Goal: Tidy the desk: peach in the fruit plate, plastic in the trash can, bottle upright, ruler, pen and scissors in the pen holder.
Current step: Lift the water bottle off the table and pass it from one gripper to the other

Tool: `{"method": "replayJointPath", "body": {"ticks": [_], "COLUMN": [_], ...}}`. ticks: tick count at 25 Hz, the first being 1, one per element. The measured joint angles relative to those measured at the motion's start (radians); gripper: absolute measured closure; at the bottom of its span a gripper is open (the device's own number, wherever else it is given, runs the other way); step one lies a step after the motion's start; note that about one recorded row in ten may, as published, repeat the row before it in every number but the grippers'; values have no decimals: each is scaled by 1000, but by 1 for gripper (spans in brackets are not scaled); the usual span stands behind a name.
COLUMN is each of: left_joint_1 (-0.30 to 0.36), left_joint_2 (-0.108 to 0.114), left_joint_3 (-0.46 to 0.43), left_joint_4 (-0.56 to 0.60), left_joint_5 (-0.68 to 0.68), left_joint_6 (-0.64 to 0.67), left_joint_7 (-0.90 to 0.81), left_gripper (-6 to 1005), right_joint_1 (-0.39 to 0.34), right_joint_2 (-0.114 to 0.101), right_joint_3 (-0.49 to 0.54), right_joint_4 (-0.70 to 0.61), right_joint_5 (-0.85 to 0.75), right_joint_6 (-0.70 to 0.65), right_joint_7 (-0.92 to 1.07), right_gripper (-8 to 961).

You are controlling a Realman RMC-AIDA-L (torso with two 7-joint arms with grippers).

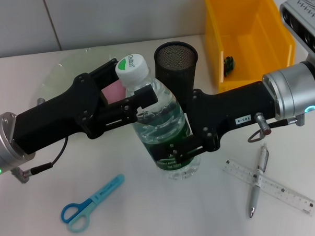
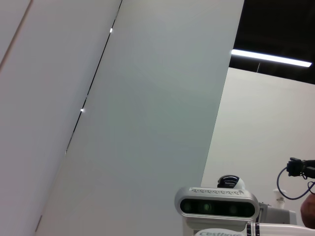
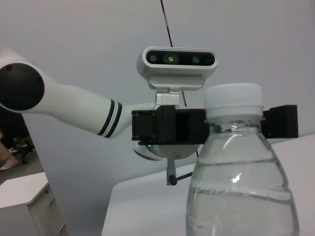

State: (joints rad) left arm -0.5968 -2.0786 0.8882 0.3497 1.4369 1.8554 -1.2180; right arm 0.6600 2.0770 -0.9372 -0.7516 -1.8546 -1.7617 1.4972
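A clear bottle (image 1: pixel 166 130) with a white cap (image 3: pixel 232 101) is held in the air above mid-desk. My left gripper (image 1: pixel 134 85) reaches in from the left and is open around its neck. My right gripper (image 1: pixel 186 144) comes from the right and is shut on its lower body. A pink peach (image 1: pixel 113 91) shows behind the left fingers, on the clear fruit plate (image 1: pixel 72 72). The black mesh pen holder (image 1: pixel 176 62) stands just behind the bottle. Blue scissors (image 1: pixel 90 204) lie front left. The pen (image 1: pixel 257 181) lies across the clear ruler (image 1: pixel 278 188) front right.
The yellow trash can (image 1: pixel 248 38) stands at the back right with a small dark thing (image 1: pixel 228 65) inside. The left wrist view shows only wall, ceiling and the other arm's camera (image 2: pixel 216 206).
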Motion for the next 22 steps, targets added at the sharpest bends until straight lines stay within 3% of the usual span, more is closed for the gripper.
{"method": "replayJointPath", "body": {"ticks": [14, 19, 22], "left_joint_1": [-2, -1, -1], "left_joint_2": [0, 0, 0], "left_joint_3": [9, 9, 9], "left_joint_4": [0, 0, 0], "left_joint_5": [0, 0, 0], "left_joint_6": [4, 4, 4], "left_joint_7": [0, 0, -5], "left_gripper": [250, 459, 459], "right_joint_1": [0, 0, -2], "right_joint_2": [0, 0, 0], "right_joint_3": [0, 0, 0], "right_joint_4": [0, -2, -4], "right_joint_5": [-5, -6, -6], "right_joint_6": [-11, -12, -14], "right_joint_7": [5, 5, 6], "right_gripper": [166, 166, 165]}}
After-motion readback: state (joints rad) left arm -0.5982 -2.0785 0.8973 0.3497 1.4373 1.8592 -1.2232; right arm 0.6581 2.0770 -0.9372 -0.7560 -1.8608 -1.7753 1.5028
